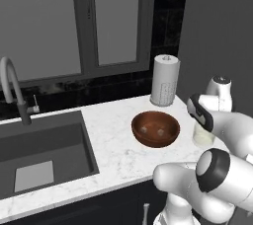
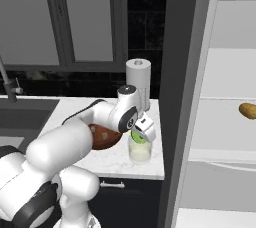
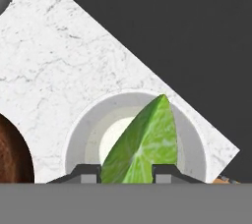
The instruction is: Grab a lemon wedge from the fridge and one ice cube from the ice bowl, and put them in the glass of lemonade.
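Left base view: your arm reaches across the counter (image 1: 113, 135) to its right end, and the forearm hides only the upper part of the glass (image 1: 203, 136). The ice bowl (image 1: 155, 129) sits just left of it, two cubes inside, untouched — that step is not yet done.

Right base view: the gripper (image 2: 139, 136) hangs directly over the glass (image 2: 139, 151), the wedge (image 2: 137, 136) pinched between its fingers just above the rim. The fridge (image 2: 220, 122) stands open to the right (a tan oval item lies on a shelf).

Hand view: the gripper (image 3: 127, 171) is nearly closed, clamped on the wedge (image 3: 142, 144), which hangs over the mouth of the glass (image 3: 81, 134). Alignment looks sound — lower slightly, then open the fingers fully so the wedge drops clean without catching the rim.
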Tool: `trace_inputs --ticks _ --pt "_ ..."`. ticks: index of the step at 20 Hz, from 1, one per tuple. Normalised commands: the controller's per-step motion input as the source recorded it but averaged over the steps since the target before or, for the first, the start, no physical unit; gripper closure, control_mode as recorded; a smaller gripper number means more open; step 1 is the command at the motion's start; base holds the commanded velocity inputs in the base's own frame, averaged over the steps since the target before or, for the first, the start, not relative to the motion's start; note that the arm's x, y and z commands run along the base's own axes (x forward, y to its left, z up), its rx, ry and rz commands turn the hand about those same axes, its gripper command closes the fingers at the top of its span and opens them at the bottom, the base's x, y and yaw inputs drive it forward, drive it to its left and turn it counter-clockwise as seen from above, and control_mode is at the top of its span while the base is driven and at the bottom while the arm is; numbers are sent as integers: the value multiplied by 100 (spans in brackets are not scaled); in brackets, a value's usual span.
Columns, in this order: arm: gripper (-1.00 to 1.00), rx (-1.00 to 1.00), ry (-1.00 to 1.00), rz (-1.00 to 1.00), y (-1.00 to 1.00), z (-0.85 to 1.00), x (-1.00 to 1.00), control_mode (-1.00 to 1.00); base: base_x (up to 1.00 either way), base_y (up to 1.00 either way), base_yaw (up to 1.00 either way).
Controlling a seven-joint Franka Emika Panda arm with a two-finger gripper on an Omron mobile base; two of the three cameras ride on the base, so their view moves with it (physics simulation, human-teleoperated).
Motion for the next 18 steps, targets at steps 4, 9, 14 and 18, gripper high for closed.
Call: trace_inputs --ticks 4,9,14,18 --pt "100 0 0 0 0 -10 0 -100 0 0 0" --pt "-100 0 0 0 0 0 0 -100 0 0 0" --pt "-100 0 -1 0 0 0 -3 -100 0 0 0" --pt "-100 6 -12 1 0 36 -21 -100 0 0 0"
